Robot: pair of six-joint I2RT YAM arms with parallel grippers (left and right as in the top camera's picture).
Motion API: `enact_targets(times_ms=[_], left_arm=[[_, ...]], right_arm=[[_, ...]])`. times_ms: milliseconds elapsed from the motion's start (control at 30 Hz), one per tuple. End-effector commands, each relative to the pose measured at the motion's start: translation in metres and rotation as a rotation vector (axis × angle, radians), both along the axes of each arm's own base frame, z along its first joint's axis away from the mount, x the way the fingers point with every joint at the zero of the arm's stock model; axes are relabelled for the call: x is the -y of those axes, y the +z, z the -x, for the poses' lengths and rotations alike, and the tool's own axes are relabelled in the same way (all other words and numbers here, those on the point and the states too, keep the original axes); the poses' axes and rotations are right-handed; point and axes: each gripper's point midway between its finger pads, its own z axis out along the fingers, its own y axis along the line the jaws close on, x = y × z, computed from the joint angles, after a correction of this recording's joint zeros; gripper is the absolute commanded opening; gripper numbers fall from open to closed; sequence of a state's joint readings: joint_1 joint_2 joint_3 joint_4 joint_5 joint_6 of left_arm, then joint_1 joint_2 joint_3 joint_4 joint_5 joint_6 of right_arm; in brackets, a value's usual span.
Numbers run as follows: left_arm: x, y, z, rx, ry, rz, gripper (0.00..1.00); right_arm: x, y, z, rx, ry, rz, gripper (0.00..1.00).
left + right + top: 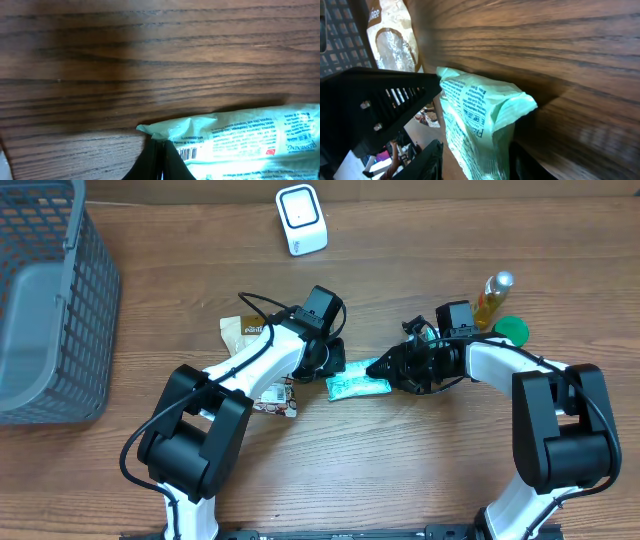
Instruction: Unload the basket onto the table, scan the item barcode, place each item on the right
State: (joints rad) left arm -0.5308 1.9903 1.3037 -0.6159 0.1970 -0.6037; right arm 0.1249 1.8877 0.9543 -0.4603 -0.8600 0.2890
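Observation:
The item, a pale green packet [358,386], lies on the table between my two grippers. My left gripper [330,366] is shut on its left corner; in the left wrist view the fingers [159,152] pinch the packet [250,135] right beside its barcode [187,154]. My right gripper [386,369] stands open around the packet's right end. In the right wrist view the packet [475,115] sits between the fingers of the gripper [477,162], with a gap to the left finger [427,160] and the right finger [530,165] close against it. A white scanner [301,219] stands at the far edge.
A grey mesh basket [40,310] fills the far left. A brown snack packet [243,330] and a small wrapper [275,400] lie by the left arm. A yellow bottle [492,298] and a green lid [513,330] sit behind the right arm.

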Motion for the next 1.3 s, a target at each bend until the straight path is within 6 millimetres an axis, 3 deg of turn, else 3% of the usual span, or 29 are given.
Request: enact_targets(times_ms=[0, 433, 1033, 1267], left_arm=[[-0.004, -0.012, 0.006, -0.019, 0.001, -0.036, 0.06], [-0.005, -0.012, 0.006, -0.017, 0.001, -0.036, 0.07], [-0.005, -0.012, 0.005, -0.017, 0.001, -0.037, 0.07], [-0.005, -0.012, 0.005, -0.017, 0.001, -0.037, 0.08]], right_arm=[[-0.009, 0.008, 0.005, -0.008, 0.021, -0.074, 0.40], [-0.014, 0.016, 0.003, 0.008, 0.035, -0.127, 0.33], [-0.014, 0.015, 0.001, 0.021, 0.035, -0.117, 0.34], [-0.023, 0.009, 0.003, 0.025, 0.047, -0.073, 0.33]])
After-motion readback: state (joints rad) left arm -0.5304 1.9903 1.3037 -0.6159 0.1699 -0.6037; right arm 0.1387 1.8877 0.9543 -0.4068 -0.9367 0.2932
